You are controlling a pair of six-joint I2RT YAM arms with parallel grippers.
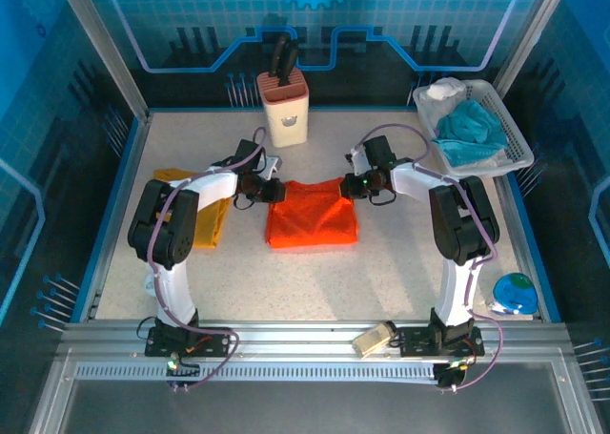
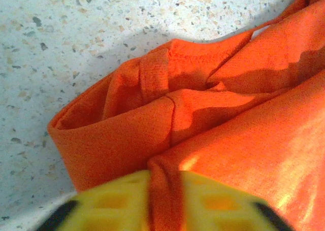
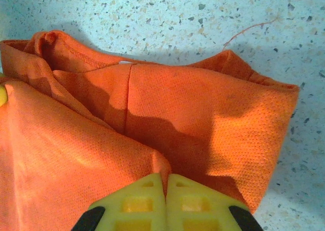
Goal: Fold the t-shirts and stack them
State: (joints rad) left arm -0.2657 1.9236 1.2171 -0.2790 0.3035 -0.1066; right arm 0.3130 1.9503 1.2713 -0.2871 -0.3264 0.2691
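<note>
While both arms reach in over the middle of the table (image 1: 315, 272), the orange t-shirt (image 1: 313, 219) lies there as a roughly square, already doubled-over bundle. The mustard t-shirt (image 1: 208, 219) sits at its 9 o'clock, partly under the left arm, compact and looking already folded.

The left gripper (image 1: 271, 192) is at the orange bundle's 11 o'clock corner. In its wrist view the yellow fingers (image 2: 117, 200) are drawn together with a ridge of orange fabric pinched between them. The right gripper (image 1: 349, 186) is at the 1 o'clock corner, and its fingers (image 3: 198, 200) meet on a fold of the same fabric, so both are clamped on the far edge of the orange shirt.

I judge the step in hand to be a short pull to straighten the folded orange shirt, with both far corners taken up. The next move calls for lifting the two corners evenly and drawing them toward 12 o'clock, keeping the edge taut so the layers underneath do not drag or bunch. The pinches look shallow, so thin fabric could slip free on one side and skew the bundle. After that the two shirts have to be stacked.

A knife block (image 1: 284, 105) stands at 12 o'clock and a basket (image 1: 515, 148) at 2 o'clock, both well apart from the work.
</note>
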